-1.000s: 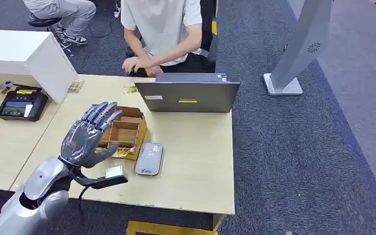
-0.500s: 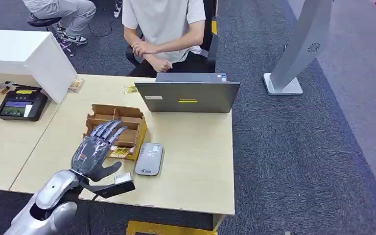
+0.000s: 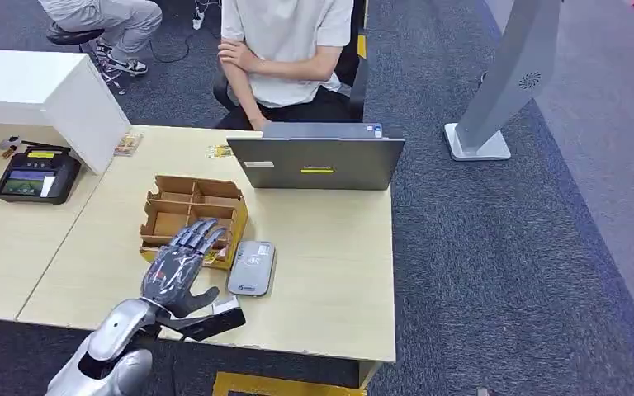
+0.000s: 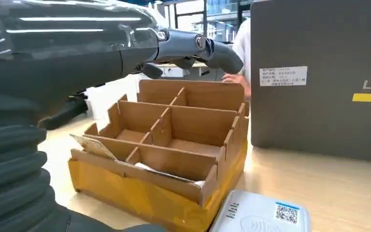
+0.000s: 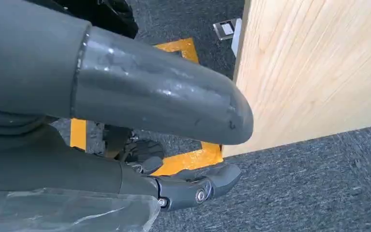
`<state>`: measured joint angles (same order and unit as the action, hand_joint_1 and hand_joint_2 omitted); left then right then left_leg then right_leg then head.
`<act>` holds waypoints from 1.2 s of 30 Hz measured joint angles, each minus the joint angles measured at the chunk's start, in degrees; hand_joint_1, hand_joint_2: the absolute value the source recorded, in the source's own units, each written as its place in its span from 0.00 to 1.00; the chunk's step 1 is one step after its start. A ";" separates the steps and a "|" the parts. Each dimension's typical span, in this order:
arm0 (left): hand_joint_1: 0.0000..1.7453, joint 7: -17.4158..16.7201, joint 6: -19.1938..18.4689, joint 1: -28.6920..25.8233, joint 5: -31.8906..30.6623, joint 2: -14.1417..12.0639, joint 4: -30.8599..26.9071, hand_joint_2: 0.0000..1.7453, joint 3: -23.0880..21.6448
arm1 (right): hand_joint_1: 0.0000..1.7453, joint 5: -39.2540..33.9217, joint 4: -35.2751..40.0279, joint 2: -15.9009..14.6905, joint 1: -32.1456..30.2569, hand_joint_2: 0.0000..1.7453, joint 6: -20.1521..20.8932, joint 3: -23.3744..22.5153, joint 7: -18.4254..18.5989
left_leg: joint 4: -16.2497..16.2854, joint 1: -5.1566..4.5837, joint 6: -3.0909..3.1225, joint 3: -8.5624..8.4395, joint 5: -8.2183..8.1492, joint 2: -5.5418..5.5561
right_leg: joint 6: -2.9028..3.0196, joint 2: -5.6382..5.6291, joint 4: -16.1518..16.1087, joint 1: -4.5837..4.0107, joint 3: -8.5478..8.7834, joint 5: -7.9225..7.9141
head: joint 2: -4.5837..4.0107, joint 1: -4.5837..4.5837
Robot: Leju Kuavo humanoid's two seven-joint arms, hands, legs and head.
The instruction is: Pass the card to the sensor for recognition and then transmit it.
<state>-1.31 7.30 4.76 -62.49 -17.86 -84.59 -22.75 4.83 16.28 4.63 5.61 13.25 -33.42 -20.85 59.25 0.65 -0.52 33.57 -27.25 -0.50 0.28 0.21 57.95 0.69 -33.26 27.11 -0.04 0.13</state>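
My left hand point(image 3: 177, 271) hovers open with fingers spread over the near edge of a brown cardboard divider box point(image 3: 191, 211). It holds nothing. Cards lie in the box's front compartment: a yellowish edge point(image 3: 209, 257) shows just past my fingertips, and a tan card point(image 4: 94, 145) leans there in the left wrist view. The flat grey sensor point(image 3: 252, 268) with a QR sticker point(image 4: 287, 213) lies on the table right beside the box point(image 4: 174, 159). My right hand point(image 5: 154, 111) hangs open beside the table's edge point(image 5: 309, 72), holding nothing.
A closed-back grey laptop point(image 3: 317, 162) stands behind the box, with a seated person point(image 3: 285, 49) beyond it. A black payment terminal point(image 3: 26, 177) and a white block point(image 3: 49, 91) are at far left. A grey stand point(image 3: 508, 82) rises from the carpet at right.
My left hand has dropped toward the box's near edge. The person has raised one hand to the other arm.
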 joint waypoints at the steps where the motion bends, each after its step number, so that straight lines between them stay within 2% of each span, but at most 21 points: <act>1: 0.00 -0.39 0.63 0.01 -0.39 0.33 0.28 1.00 0.00 | 0.00 0.09 0.00 0.00 0.01 0.00 0.00 -0.04 0.00 | 0.00 0.00 0.00 0.00 0.00 0.00 | 0.00 0.00 0.00 0.00 0.00 0.00 | 0.00 -0.02; 7: 0.00 -1.79 3.21 0.06 -3.70 1.64 1.79 1.00 0.00 | 0.00 0.85 0.00 0.00 0.04 0.00 0.04 -0.39 0.24 | 0.00 0.00 0.00 0.00 0.00 0.00 | 0.00 0.00 0.00 0.00 0.00 0.00 | 0.00 0.00; 12: 0.00 -5.42 6.66 0.76 -9.53 2.71 4.32 1.00 0.09 | 0.00 1.79 0.00 0.00 0.24 0.00 0.02 -0.89 0.66 | 0.00 0.00 0.00 -0.01 0.00 0.00 | 0.00 0.00 0.00 0.00 0.00 0.00 | 0.00 0.00; 26: 0.00 -7.50 7.76 2.48 -11.54 3.95 10.55 1.00 2.69 | 0.00 2.73 0.02 0.02 0.72 0.00 -0.15 -1.14 1.33 | 0.00 0.01 0.00 -0.01 0.01 0.00 | 0.00 0.00 0.01 0.00 0.00 0.00 | 0.00 0.00; 36: 0.00 -7.50 7.76 2.62 -11.54 3.95 10.89 1.00 2.78 | 0.00 2.73 0.02 0.02 0.73 0.00 -0.15 -1.18 1.33 | 0.00 0.01 0.00 -0.01 0.01 0.00 | 0.00 0.00 0.01 0.00 0.00 0.00 | 0.00 0.00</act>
<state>-8.81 15.06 7.39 -74.03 -13.90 -73.70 -19.98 7.56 16.31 4.66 6.34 13.09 -34.60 -19.52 59.25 0.65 -0.52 33.56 -27.24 -0.50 0.28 0.21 57.96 0.69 -33.26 27.11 -0.04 0.13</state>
